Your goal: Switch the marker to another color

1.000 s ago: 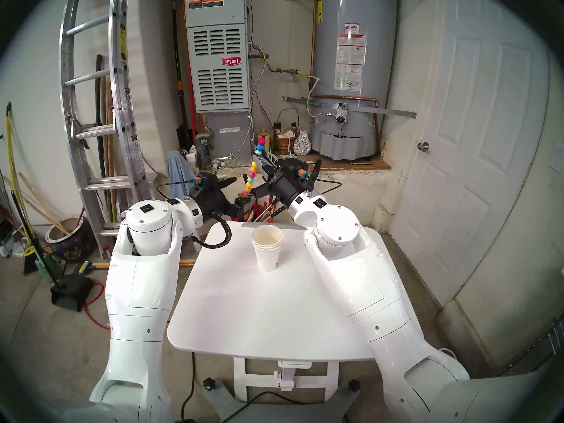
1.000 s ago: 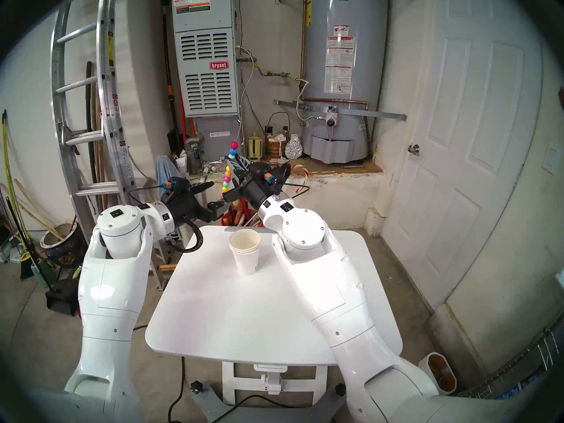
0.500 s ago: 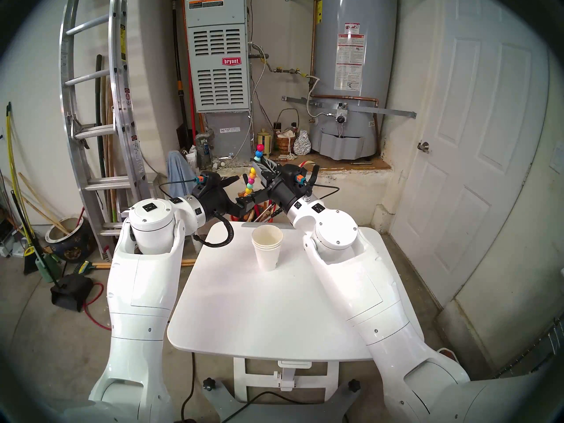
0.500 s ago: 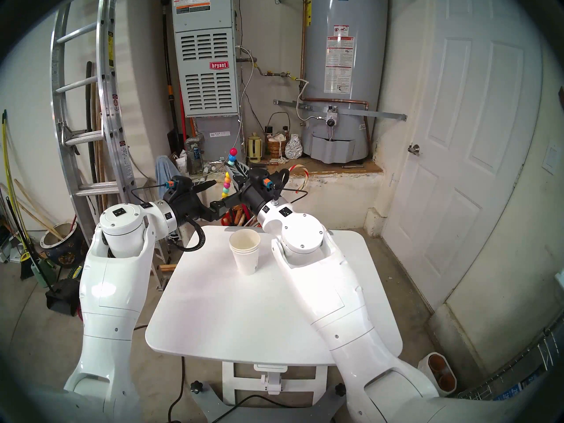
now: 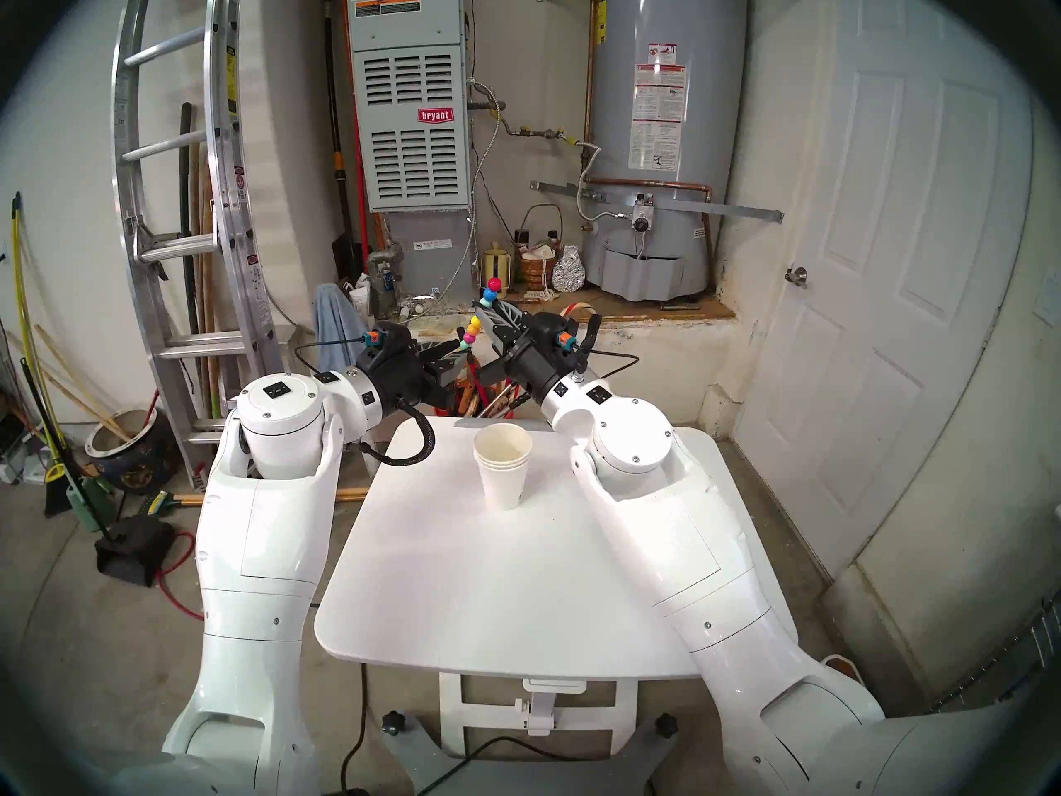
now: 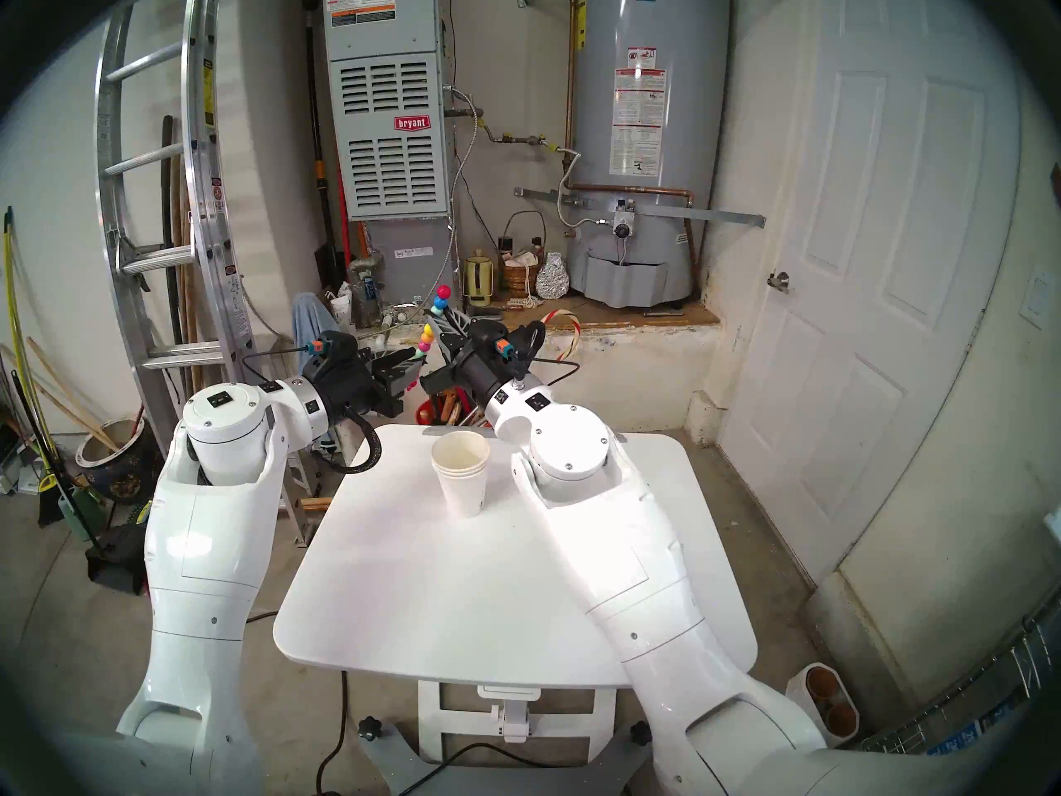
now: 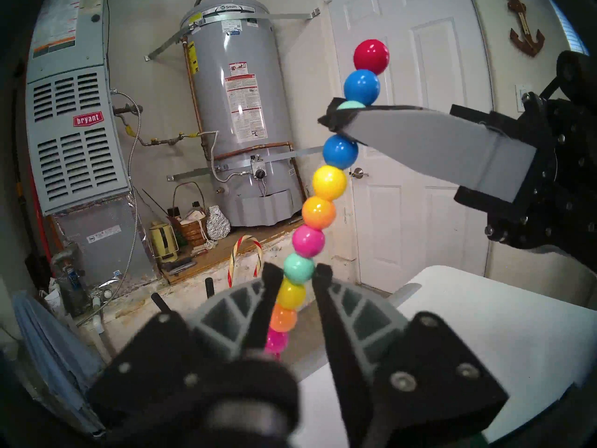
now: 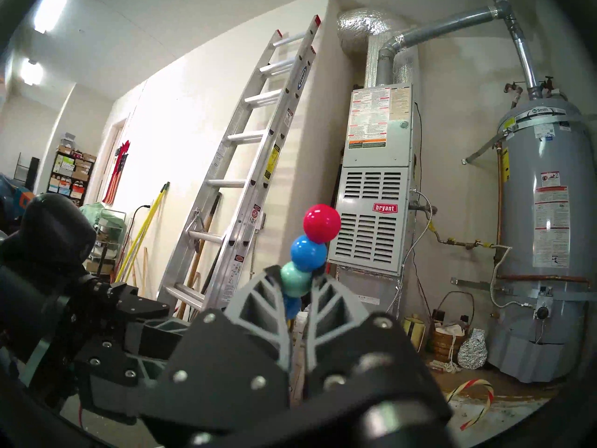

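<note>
Two-claw work, by the look of it. Found the marker (image 7: 329, 182) in mid-air, nearly upright, high up near the far edge of the tabletop (image 5: 517, 594) and well clear of the stacked paper cups (image 5: 504, 467). Saw the right claw (image 8: 295, 281) clamped on it near the top, on the teal ball just under the red and blue ones. Saw the left claw (image 7: 297, 272) level, jaws straddling the lower teal and yellow balls, pads close on either side; could not tell whether pressed home or just short of contact. Judged the stick light and fairly stiff but jointed at every ball, glossy and round, so prone to slip or pivot under a pinch. Judged best taken square across one ball, or in the neck between two, close to the joint to be parted, and pulled straight along the axis.
</note>
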Motion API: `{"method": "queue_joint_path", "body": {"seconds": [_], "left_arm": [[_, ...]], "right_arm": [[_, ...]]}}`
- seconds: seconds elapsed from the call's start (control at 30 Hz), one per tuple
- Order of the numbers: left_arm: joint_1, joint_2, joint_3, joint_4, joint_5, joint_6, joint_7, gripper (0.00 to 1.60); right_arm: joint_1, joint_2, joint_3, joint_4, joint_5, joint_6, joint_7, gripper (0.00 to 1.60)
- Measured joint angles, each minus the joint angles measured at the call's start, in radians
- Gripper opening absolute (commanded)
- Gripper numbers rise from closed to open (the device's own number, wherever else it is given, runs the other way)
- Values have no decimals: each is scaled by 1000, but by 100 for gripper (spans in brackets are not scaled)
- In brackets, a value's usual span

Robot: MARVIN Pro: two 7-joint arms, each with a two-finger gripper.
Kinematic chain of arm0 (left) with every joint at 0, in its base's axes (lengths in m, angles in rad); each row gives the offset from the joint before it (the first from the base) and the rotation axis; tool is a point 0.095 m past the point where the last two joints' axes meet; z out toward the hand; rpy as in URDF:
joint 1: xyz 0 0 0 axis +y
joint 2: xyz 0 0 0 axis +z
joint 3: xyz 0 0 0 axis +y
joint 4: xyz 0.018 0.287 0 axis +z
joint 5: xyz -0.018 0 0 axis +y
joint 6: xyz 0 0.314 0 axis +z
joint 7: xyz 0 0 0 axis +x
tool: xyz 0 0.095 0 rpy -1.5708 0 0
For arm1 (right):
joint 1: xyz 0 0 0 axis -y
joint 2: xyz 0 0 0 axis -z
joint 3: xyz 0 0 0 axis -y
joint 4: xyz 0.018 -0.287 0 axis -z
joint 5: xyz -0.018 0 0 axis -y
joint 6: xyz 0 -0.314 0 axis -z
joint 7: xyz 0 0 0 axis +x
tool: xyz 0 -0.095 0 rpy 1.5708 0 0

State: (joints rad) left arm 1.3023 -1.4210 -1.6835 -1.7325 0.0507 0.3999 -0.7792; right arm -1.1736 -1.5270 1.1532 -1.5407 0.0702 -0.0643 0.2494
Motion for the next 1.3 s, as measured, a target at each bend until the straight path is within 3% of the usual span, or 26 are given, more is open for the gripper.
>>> {"method": "queue_joint_path", "body": {"seconds": [0.03,0.8,0.83,0.87,0.9,1.0,1.07,1.3], "left_arm": [[1,0,0,0,0,0,-1,0],[13,-10,3,5,5,-11,6,0],[13,-10,3,6,6,-12,8,7],[13,-10,2,7,8,-14,11,31],[13,-9,1,8,9,-15,12,45],[12,-8,-3,10,12,-17,15,72],[12,-6,-7,11,13,-18,16,101],[12,-1,-14,13,5,-18,5,151]], "right_arm": [[0,0,0,0,-1,0,-1,0],[0,-7,2,27,15,-29,-15,0],[0,-7,2,28,15,-30,-15,0],[0,-6,2,31,14,-31,-15,0],[0,-6,2,32,13,-32,-15,0],[0,-3,2,39,3,-36,-15,0],[2,0,3,48,-9,-43,-18,0],[14,-2,12,84,-25,-64,-25,0]]}}
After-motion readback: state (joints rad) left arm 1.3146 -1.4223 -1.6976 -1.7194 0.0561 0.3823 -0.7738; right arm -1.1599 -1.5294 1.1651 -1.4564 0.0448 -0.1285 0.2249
